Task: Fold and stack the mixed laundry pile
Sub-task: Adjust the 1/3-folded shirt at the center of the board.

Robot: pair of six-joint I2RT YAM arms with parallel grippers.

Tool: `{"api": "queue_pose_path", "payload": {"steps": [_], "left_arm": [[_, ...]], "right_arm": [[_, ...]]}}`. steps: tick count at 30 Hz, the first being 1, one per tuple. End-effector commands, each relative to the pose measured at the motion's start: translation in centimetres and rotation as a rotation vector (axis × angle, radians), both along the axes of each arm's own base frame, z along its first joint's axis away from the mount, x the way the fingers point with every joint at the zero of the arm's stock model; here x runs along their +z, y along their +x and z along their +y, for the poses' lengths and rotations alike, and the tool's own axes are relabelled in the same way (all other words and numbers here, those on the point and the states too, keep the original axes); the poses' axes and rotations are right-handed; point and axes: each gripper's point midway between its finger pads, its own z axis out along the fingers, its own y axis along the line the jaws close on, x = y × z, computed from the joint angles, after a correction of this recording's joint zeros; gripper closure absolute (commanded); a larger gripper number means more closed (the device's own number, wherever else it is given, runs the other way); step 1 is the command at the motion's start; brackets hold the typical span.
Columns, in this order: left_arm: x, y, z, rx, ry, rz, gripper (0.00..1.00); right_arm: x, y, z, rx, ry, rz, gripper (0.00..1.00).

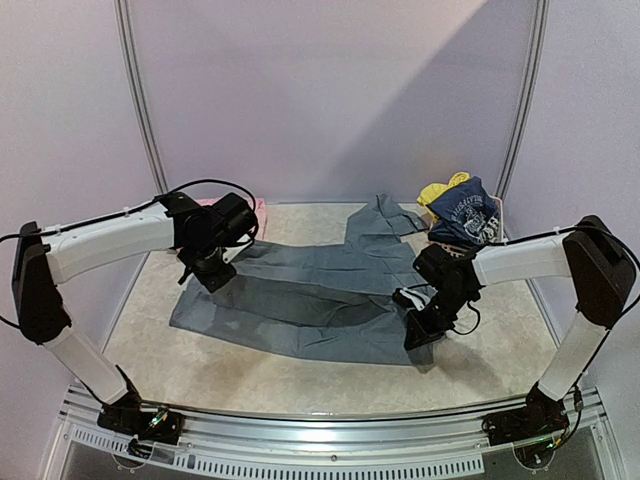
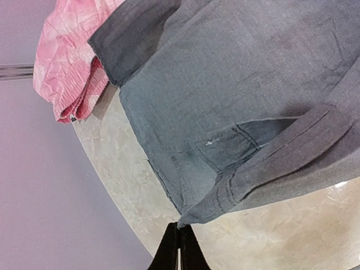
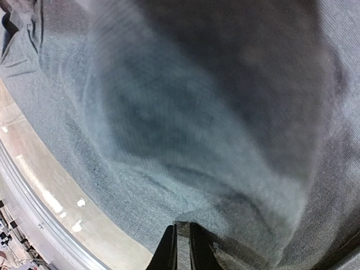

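Observation:
The grey collared shirt (image 1: 310,300) lies spread across the middle of the table, one part folded over itself. My left gripper (image 1: 212,272) is shut on a corner of the shirt (image 2: 225,140) at its left edge; the pinch (image 2: 180,226) shows in the left wrist view. My right gripper (image 1: 420,330) is opening on the shirt's cloth (image 3: 185,140) at its right side, jaws slightly apart. The navy top with white lettering (image 1: 465,212) and the yellow piece (image 1: 440,187) sit bunched at the back right. The green tee is out of view.
A pink cloth (image 2: 67,62) lies at the back left beside the shirt, mostly behind my left arm in the top view (image 1: 260,208). The table's metal front rail (image 1: 320,440) runs along the near edge. Pale walls enclose the back and sides.

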Motion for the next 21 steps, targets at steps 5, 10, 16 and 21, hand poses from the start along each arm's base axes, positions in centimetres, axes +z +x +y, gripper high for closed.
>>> {"api": "queue_pose_path", "payload": {"steps": [5, 10, 16, 21], "left_arm": [[2.6, 0.3, 0.0, -0.047, -0.049, -0.130, 1.00], [2.1, -0.3, 0.7, -0.073, -0.045, -0.155, 0.98], [0.7, -0.7, 2.1, -0.052, -0.032, -0.228, 0.95], [0.8, -0.6, 3.8, 0.058, -0.019, -0.295, 0.73]], "right_arm": [[2.8, -0.6, -1.2, -0.037, 0.019, -0.067, 0.83], [6.0, -0.9, -1.4, -0.044, 0.095, -0.124, 0.78], [8.5, -0.6, -1.2, -0.067, 0.165, -0.197, 0.75], [9.1, 0.3, -0.5, -0.087, 0.188, -0.201, 0.75]]}}
